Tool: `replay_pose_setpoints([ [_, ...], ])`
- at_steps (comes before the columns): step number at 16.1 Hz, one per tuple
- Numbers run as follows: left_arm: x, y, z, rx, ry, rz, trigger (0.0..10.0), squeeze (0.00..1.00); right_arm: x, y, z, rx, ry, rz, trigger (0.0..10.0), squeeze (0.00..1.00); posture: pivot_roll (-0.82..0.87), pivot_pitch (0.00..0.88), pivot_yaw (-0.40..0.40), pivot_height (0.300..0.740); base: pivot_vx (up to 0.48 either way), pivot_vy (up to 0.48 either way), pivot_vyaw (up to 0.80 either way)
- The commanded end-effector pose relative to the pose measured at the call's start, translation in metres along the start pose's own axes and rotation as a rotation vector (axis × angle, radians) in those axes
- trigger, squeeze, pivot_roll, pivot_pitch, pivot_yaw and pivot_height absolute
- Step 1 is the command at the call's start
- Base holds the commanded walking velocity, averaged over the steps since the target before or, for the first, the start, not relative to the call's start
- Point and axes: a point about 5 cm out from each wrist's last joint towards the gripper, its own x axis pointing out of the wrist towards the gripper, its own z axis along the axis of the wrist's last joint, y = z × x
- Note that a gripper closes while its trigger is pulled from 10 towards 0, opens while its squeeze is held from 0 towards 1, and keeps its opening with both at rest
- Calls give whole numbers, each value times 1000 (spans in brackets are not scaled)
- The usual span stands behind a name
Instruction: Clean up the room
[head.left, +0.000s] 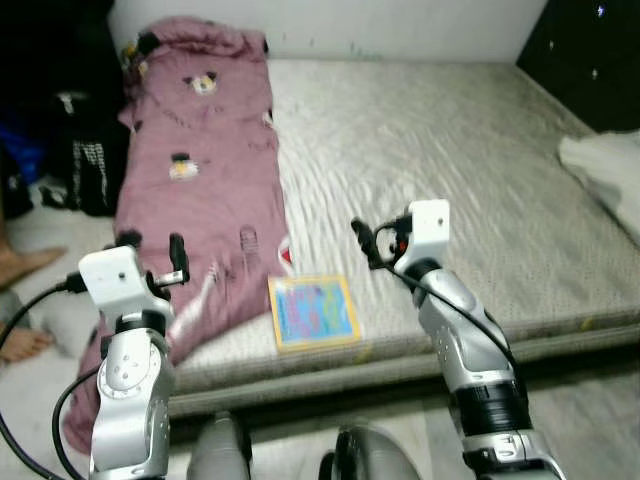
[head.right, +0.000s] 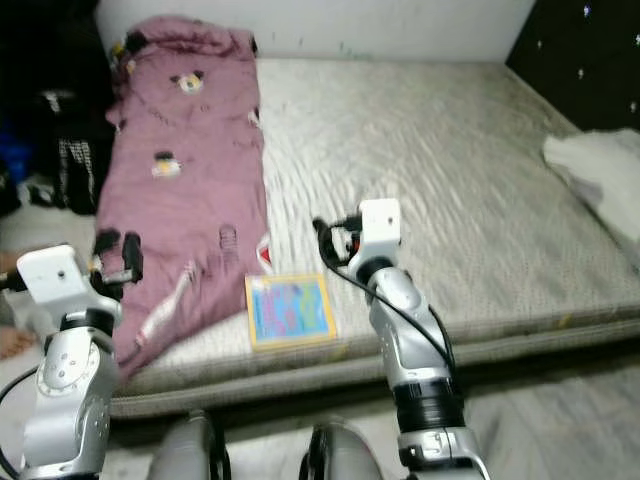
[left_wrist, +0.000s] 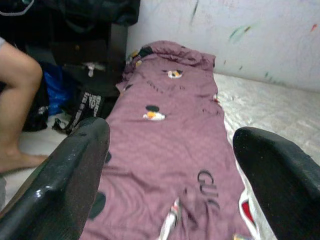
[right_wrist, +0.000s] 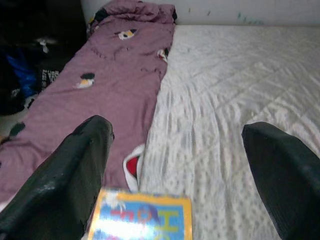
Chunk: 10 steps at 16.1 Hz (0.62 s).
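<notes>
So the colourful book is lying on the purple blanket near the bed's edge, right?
Not quite. The book is near the bed's edge, but it lies on the bare mattress beside the purple blanket, not on it. The left eye view shows this.

I can't read the print on the colourful book (head.left: 314, 311), too blurred, and the right wrist view cuts its lower part off. The pink blanket (head.left: 205, 190) drops over the mattress (head.left: 470, 160) edge behind my left arm, so its end is hidden. A person's bare foot (head.left: 25, 264) and the white cloth (head.left: 605, 175) are cropped by the frame, 1 at each side.
</notes>
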Motion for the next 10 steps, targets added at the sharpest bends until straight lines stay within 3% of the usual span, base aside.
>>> replay_pose_setpoints([
  [1,0,0,-1,10,4,2,10000,0,0,-3,2,1,1,-11,10000,0,-46,32,-90,610,0,0,0],
  [4,0,0,-1,10,-1,10,10000,0,0,-3,3,4,-7,-2,10000,0,-47,27,-91,580,0,0,0],
  [10,0,0,-2,-2,2,33,10000,0,1,-4,4,-2,-6,-1,10000,0,-46,19,-99,580,0,0,0],
])
